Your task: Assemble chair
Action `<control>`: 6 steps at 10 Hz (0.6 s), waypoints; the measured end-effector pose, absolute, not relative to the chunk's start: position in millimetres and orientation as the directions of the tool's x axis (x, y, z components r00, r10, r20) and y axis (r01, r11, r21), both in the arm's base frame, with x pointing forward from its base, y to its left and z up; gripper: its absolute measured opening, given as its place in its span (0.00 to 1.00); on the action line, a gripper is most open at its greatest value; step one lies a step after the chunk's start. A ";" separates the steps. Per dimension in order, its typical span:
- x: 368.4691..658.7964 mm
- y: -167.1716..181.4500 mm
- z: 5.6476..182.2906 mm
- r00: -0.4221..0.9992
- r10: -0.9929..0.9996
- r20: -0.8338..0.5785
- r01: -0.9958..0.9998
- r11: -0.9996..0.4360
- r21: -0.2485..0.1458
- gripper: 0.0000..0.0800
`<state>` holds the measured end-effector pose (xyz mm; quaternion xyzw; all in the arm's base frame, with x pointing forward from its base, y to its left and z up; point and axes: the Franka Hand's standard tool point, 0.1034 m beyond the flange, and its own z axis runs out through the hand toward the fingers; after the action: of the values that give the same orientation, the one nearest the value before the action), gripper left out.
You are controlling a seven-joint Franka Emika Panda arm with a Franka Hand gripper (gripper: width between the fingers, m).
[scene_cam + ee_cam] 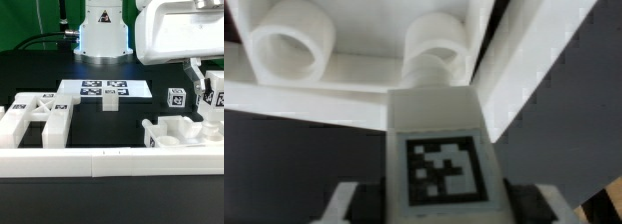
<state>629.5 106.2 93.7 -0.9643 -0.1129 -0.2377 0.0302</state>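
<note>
One end effector (211,102): it is hanging at the exterior view's right, under the big white arm, and it is holding a white square plastic post (441,150) between its two fingers (345,205). The jaws are sitting narrow, pressing on the post's two sides.
Held post: it is looking upright in the exterior view. A black-and-white square tag on it is facing the wrist camera.
White plastic frame with round holes (172,131): it is lying on the black bench (50,80) at the exterior view's right, right under the held post. I cannot tell if the two are touching.
Small white block with a tag (177,97): it is standing just beside the end effector, on the side toward the exterior view's left.
Flat white X-braced panel (35,112): it is lying at the exterior view's left, well apart from the end effector.
Marker board (105,90): it is lying flat in the middle, in front of the robot's white base (105,30).
Long low white rail (100,160): it is running across the front of the bench.
</note>
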 end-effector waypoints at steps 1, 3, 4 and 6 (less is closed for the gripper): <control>627.9 108.1 90.6 0.863 0.206 0.462 0.235 -0.972 -0.006 0.36; 627.3 108.0 88.7 0.859 0.207 0.469 0.236 -0.972 -0.003 0.36; 627.4 108.4 88.6 0.858 0.208 0.469 0.237 -0.972 -0.003 0.36; 628.8 110.4 87.8 0.856 0.209 0.472 0.239 -0.971 -0.002 0.36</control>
<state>628.8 110.4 87.8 -0.9629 -0.1163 -0.2414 0.0304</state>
